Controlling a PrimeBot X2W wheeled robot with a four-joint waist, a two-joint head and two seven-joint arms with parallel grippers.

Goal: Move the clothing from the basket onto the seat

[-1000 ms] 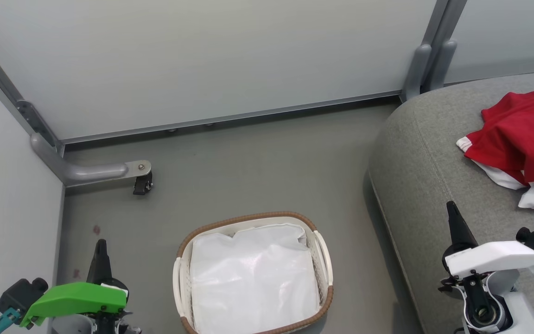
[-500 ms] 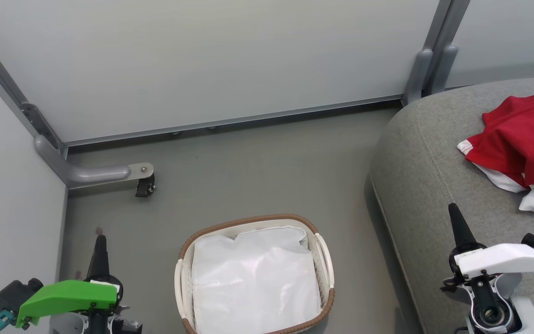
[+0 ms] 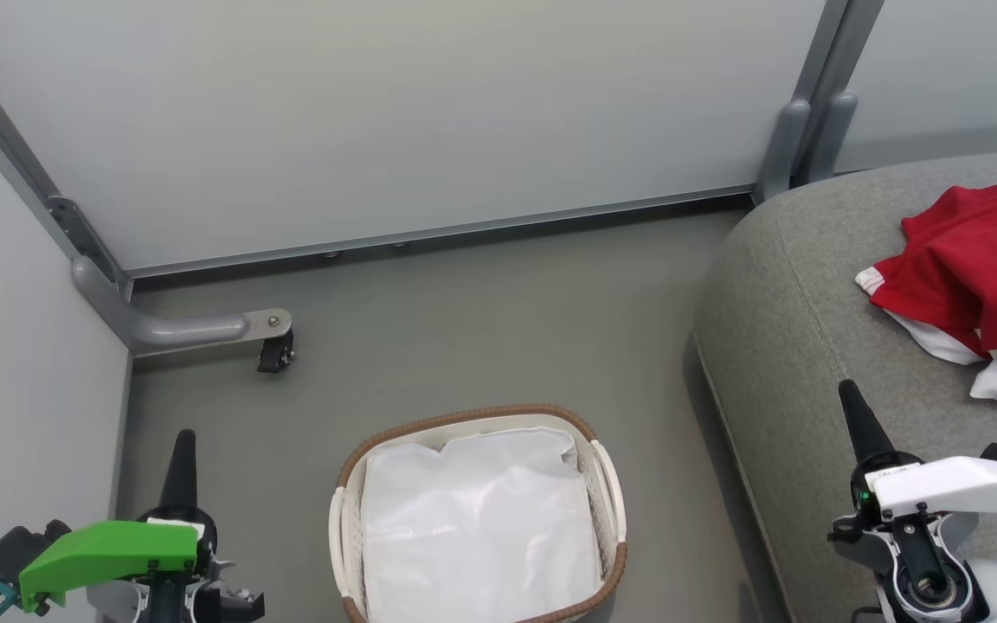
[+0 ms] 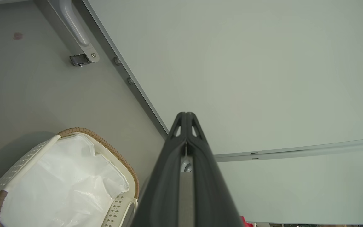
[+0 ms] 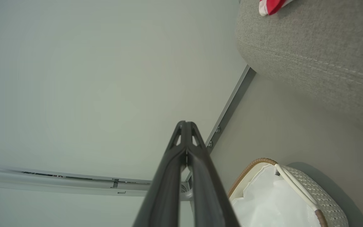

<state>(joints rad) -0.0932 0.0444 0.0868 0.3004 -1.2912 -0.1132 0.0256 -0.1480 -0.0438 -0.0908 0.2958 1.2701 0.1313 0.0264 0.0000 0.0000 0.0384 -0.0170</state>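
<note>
The oval cream-white plastic basket [image 3: 472,414] with its brown woven rim stands on the floor, lined with a plain white liner sheet [image 3: 477,519]; the bright red, white-trimmed clothing [image 3: 974,268] lies heaped on the large grey fabric seat [image 3: 810,346]; the left gripper [image 3: 182,441] and right gripper [image 3: 850,394] are each pressed closed, empty.

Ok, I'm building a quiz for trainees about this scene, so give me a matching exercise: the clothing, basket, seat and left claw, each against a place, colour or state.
Column one
1. clothing
2. basket
3. seat
4. left claw

Column two
A. shut, holding nothing
B. on the floor, with a white liner inside
C. grey, to the robot's right of the basket
D. red with white trim, lying on the seat

Pairs: 1-D, 2-B, 3-C, 4-A
</note>
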